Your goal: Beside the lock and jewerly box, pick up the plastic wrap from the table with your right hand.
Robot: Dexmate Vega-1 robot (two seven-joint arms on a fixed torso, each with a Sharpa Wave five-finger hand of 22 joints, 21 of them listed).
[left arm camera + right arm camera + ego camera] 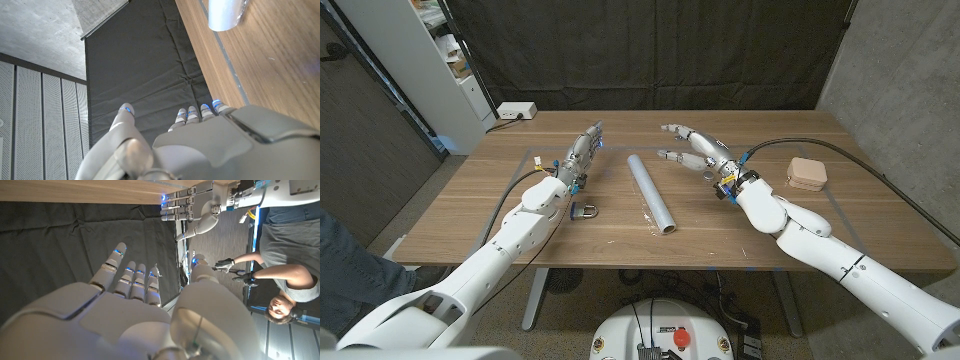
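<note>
Wooden worktop (880,215), black curtain behind. Right hand (695,150) released, fingers spread, upper centre beside plastic wrap (651,192) at centre. Likely to roll away if nudged sideways.

Right hand (695,150) spread, holding nothing, just right of plastic wrap (651,192) far end; bare table (720,235) between them, nothing blocking. Jewelry box (807,173) well right, off path. Lock (584,210) and left hand (578,155) left of roll, gap open.
</note>
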